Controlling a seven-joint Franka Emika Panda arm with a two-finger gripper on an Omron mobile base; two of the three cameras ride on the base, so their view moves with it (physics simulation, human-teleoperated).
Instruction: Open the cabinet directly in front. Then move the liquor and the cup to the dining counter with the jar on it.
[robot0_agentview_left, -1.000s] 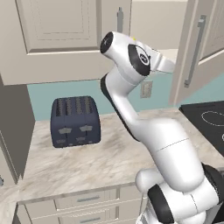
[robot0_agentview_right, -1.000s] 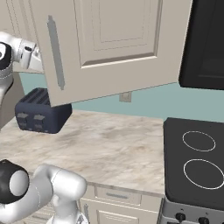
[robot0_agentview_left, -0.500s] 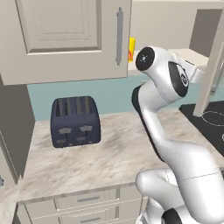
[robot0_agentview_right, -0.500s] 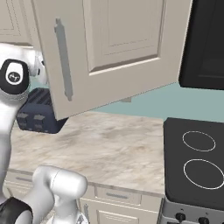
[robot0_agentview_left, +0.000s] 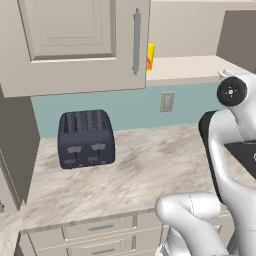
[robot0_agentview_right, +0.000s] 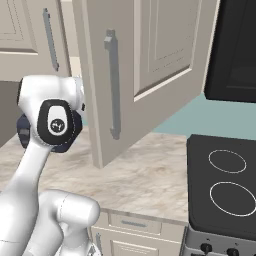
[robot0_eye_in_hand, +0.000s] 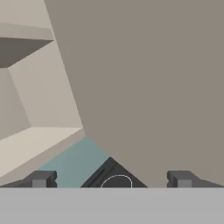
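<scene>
The cabinet (robot0_agentview_left: 75, 45) has its left door shut. Its right door (robot0_agentview_right: 150, 65) stands swung out toward me, with the long silver handle (robot0_agentview_right: 113, 85) on its near edge. On the bare shelf (robot0_agentview_left: 200, 67) inside, the yellow cup (robot0_agentview_left: 150, 56) with a red mark peeks out beside the left door's edge. My gripper (robot0_eye_in_hand: 111, 179) is open and holds nothing. It faces the inner face of the open door (robot0_eye_in_hand: 153, 87), with the shelf (robot0_eye_in_hand: 35, 144) to its left. The liquor, the dining counter and the jar are out of view.
A dark toaster (robot0_agentview_left: 86, 137) stands on the marbled counter (robot0_agentview_left: 145, 170) below the cabinet, to the left of a wall outlet (robot0_agentview_left: 167, 101). A black cooktop (robot0_agentview_right: 225, 185) lies to the right, with a dark appliance (robot0_agentview_right: 235, 50) above it. Drawers (robot0_agentview_left: 100, 227) run under the counter's edge.
The right cabinet door has swung from partly open to wide open. My arm has swept to the right past the opening, revealing the cup on the shelf.
</scene>
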